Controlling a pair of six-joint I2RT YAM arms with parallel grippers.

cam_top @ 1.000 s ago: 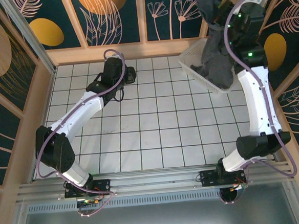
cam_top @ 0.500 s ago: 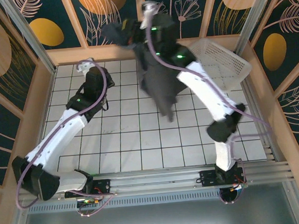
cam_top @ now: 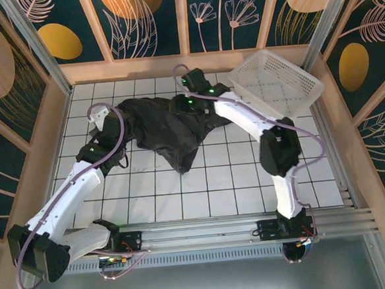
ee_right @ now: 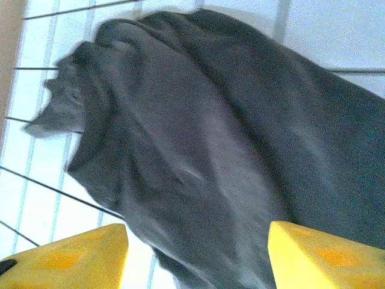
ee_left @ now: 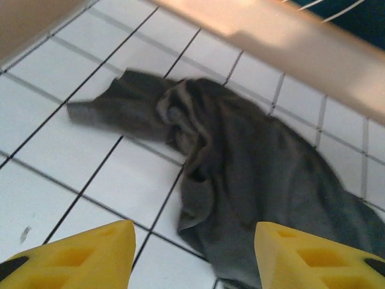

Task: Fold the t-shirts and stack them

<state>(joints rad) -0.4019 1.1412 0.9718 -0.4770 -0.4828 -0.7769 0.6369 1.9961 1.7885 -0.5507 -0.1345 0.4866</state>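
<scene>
Cloth has come down: a second ago we had the dark t-shirt [cam_top: 162, 130] hanging from the right arm over the white basket [cam_top: 277, 79]. It then swung high across the middle, and now it lies in a crumpled heap on the tiled surface [cam_top: 248, 180], toward the far side and a little left of centre. The basket sits in the far right corner, apart from the shirt.

Our right fingers [ee_right: 325, 253] have let go. In the right wrist view they stand spread with nothing between them, and rumpled fabric lies below. Our left fingers [ee_left: 78, 256] have widened too and grasp nothing. They hover just beside the shirt's left end, where what looks like a sleeve lies flat across a tile line and the body bunches in thick folds behind it. From above, the right arm reaches over the shirt's right part.

We judge that delivery from the basket is done and folding has not begun. The shirt is wadded, not spread, so the next job is probably for each arm to find an edge and pull it flat. Blur hides hem and collar, so we cannot tell which way the shirt faces.
</scene>
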